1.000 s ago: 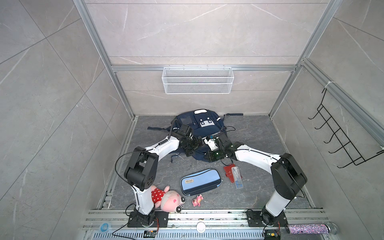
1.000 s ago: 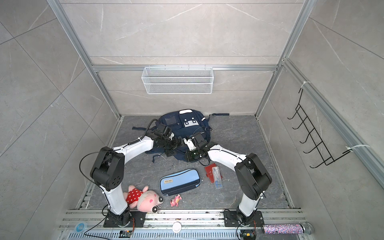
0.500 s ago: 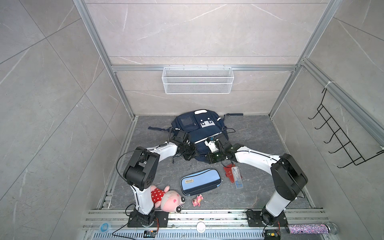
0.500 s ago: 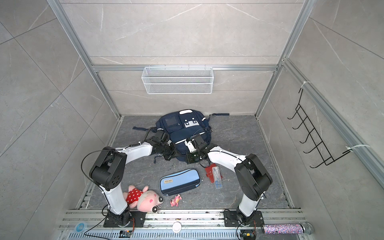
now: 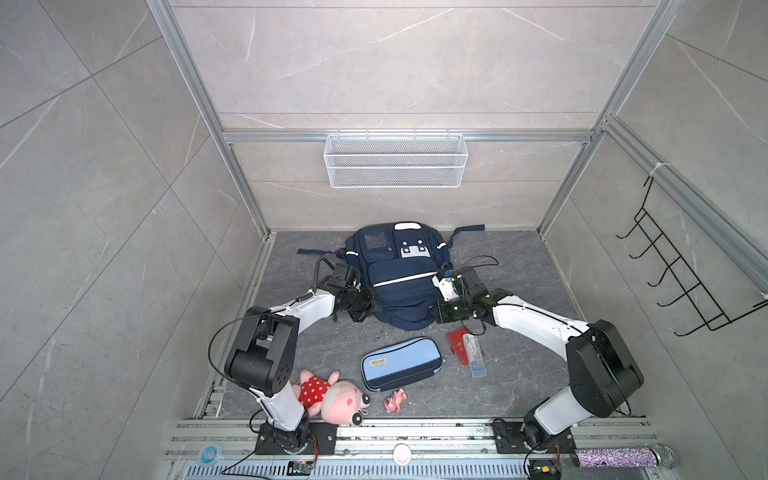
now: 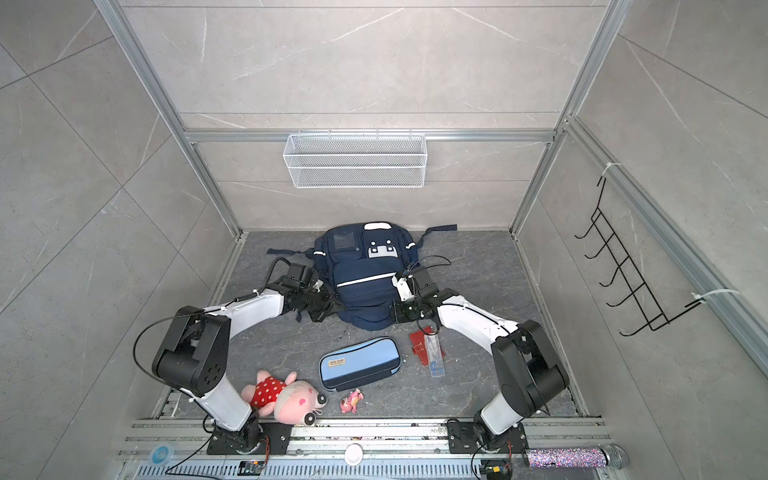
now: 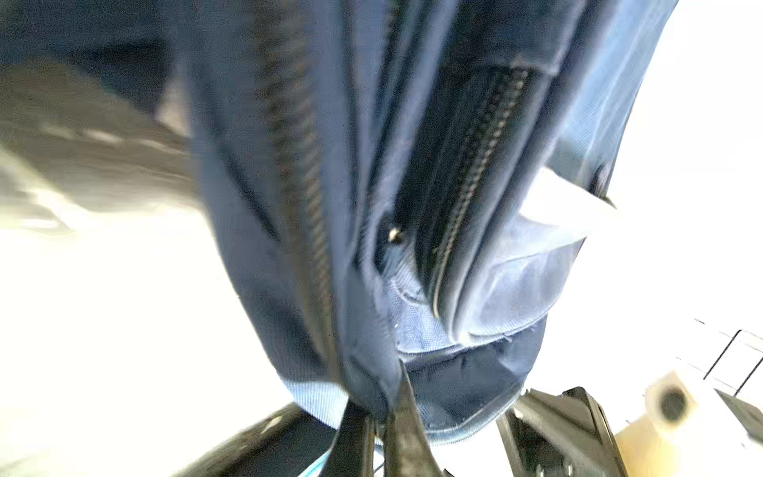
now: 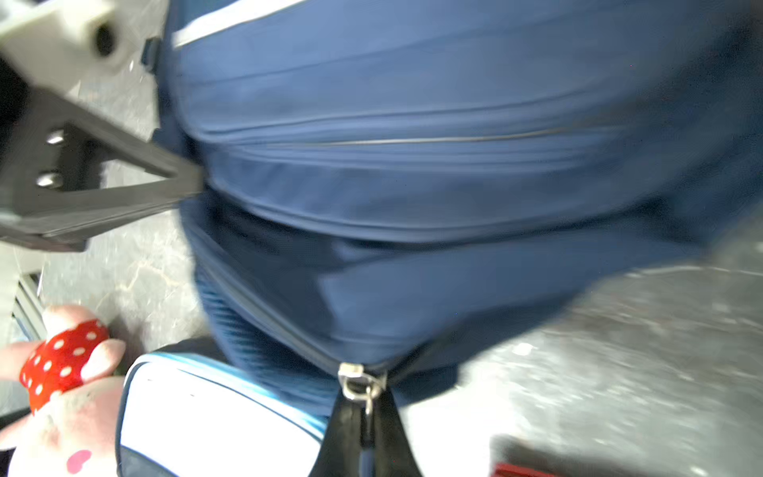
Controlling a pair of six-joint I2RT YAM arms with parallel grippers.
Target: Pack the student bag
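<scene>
The student bag (image 5: 399, 286) (image 6: 365, 282), navy with white stripes, lies flat at the back middle of the floor. My left gripper (image 5: 371, 308) (image 6: 331, 308) is at its near left corner. In the left wrist view this gripper (image 7: 382, 417) is shut on a fold of the bag's fabric (image 7: 371, 384) beside a zip. My right gripper (image 5: 434, 312) (image 6: 393, 311) is at the near right corner. In the right wrist view it (image 8: 365, 406) is shut on a metal zip pull (image 8: 361, 382) of the bag (image 8: 413, 186). The left gripper's fingers (image 8: 124, 194) show across the bag there.
Nearer me lie a light-blue pencil case (image 5: 401, 363), a pink plush toy in a red dotted dress (image 5: 332, 392), a small pink figure (image 5: 395, 402), a red item (image 5: 457, 340) and a clear case (image 5: 474, 357). A white wire basket (image 5: 395, 160) hangs on the back wall, a black hook rack (image 5: 673, 282) on the right wall.
My left gripper has moved left and a little down at the bag's left side and gone from open to shut on the fabric. The right gripper stays shut and has shifted to the right.
</scene>
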